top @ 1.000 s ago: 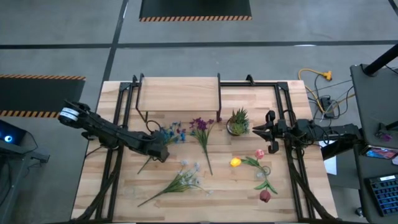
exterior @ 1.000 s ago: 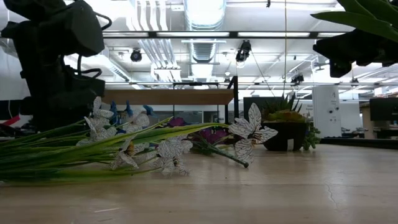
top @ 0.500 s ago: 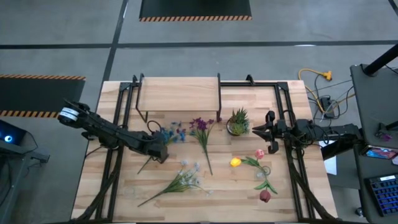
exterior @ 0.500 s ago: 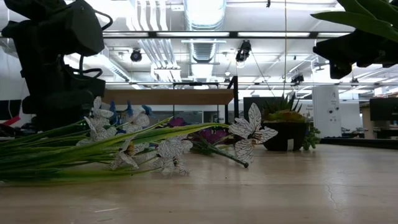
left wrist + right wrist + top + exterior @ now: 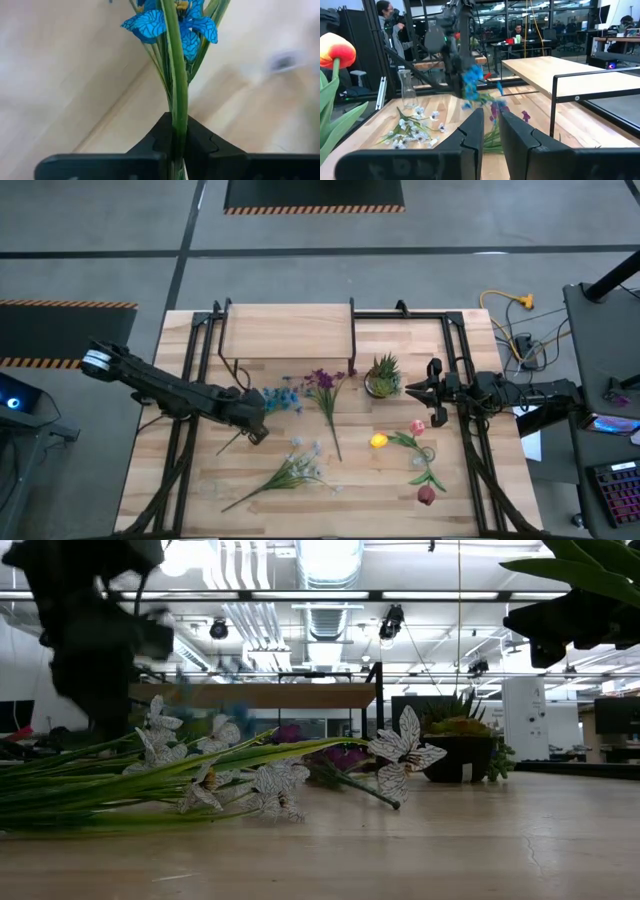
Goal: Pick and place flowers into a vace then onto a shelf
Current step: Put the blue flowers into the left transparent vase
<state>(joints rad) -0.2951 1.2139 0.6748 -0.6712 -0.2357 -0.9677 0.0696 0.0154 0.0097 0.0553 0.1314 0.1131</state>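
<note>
— What's on the table (image 5: pixel 200 490)?
— Loose flowers. White stems (image 5: pixel 283 473) lie near the front, purple ones (image 5: pixel 323 388) mid-table, tulips (image 5: pixel 408 442) to the right. The shelf (image 5: pixel 288 330) stands at the back, a potted plant (image 5: pixel 383 376) beside it, a glass vase (image 5: pixel 408 90) at the far left edge.
— And the left gripper (image 5: pixel 258 423)?
— Its fingers are clamped on the blue flower (image 5: pixel 170 25) stem, in front of the shelf.
— The right gripper (image 5: pixel 412 391)?
— At the right edge by the plant, fingers (image 5: pixel 472 131) nearly closed, a narrow gap, holding nothing.
</note>
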